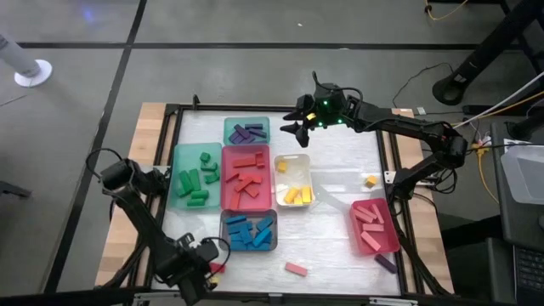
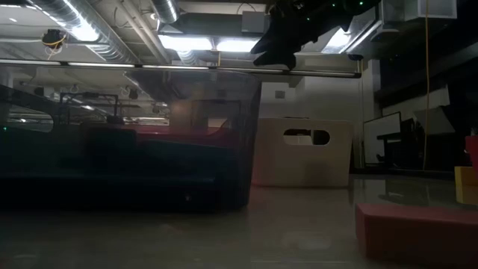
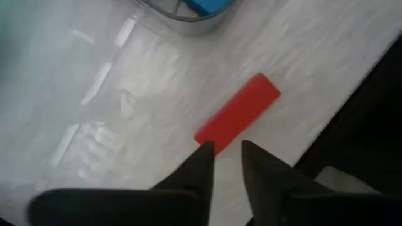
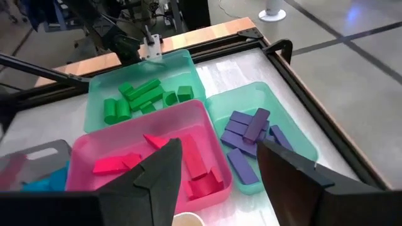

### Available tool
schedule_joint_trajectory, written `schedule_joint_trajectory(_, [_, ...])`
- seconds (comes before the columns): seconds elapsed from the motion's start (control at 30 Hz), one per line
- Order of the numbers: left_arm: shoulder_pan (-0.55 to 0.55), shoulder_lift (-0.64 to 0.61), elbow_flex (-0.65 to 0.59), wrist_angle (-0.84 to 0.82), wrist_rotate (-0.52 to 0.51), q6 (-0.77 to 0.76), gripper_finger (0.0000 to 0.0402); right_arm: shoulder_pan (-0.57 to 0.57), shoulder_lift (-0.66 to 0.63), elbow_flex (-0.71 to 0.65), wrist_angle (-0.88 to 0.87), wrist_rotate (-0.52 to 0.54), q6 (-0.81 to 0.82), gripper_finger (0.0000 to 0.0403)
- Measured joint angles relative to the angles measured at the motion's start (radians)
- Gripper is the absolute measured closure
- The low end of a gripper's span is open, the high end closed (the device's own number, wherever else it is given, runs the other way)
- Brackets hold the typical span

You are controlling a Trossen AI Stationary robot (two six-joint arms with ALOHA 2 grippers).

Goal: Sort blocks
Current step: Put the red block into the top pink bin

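A red bar block (image 3: 239,116) lies flat on the white table near its front left corner (image 1: 218,268). My left gripper (image 3: 225,158) hangs just above the block's near end. Its fingers stand a narrow gap apart, with nothing between them. My right gripper (image 1: 297,119) hovers open high over the table's far side, just beyond the white tray of yellow blocks. A pink block (image 1: 296,269), a yellow block (image 1: 371,180) and a purple block (image 1: 385,262) lie loose on the table.
A green tray with green blocks (image 1: 194,177), a white tray with yellow blocks (image 1: 293,183), a grey tray with blue blocks (image 1: 249,231) and a pink tray with pink blocks (image 1: 374,225) stand on the table. The grey tray's rim (image 3: 188,25) lies just beyond the red block.
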Motion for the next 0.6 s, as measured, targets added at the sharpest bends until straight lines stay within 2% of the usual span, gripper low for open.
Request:
schedule_joint_trajectory(0.17, [0.023,0.002,-0.057,0.087,0.031,0.087,0.0263,0.000,0.000,0.000,0.000,-0.043,0.048,0.0198])
schedule_joint_trajectory(0.27, [0.026,0.002,-0.091,0.169,0.031,0.190,0.0235,0.000,0.000,0.000,0.000,-0.072,0.071,0.0198])
schedule_joint_trajectory(0.43, [0.024,0.002,-0.146,0.271,0.031,0.351,0.0218,0.000,0.000,0.000,-0.001,-0.080,0.073,0.0198])
schedule_joint_trajectory(0.6, [0.024,0.002,-0.198,0.276,0.031,0.409,0.0220,0.000,0.000,0.000,-0.001,-0.080,0.073,0.0198])
